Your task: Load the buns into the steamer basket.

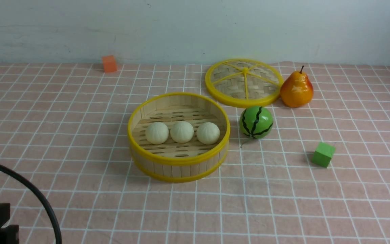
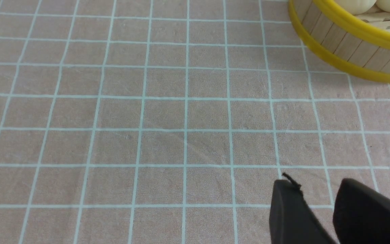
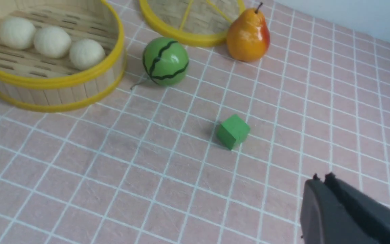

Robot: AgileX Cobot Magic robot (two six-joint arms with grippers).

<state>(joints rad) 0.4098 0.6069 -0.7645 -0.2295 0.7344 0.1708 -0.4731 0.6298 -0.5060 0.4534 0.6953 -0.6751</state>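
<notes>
Now all three buns (image 1: 181, 131) lie in a row inside the single steamer basket (image 1: 178, 162). Near it are one lid (image 1: 244, 82), one toy watermelon (image 1: 256, 122), one pear (image 1: 296, 89) and one green cube (image 1: 323, 154). The left claw (image 2: 317, 193) stands apart and empty; the right claw (image 3: 321, 179) is pressed together and empty.

The light is bright and soft all over my desk (image 1: 63, 135). The green cube (image 1: 323, 154) and the watermelon (image 1: 256, 122) drop faint shadows on their sides facing the steamer basket (image 1: 178, 162). The pear (image 1: 296, 89), behind and right of the basket, has small white shiny spots. My right end effector (image 3: 322, 178) looks dark and blurry up close.
</notes>
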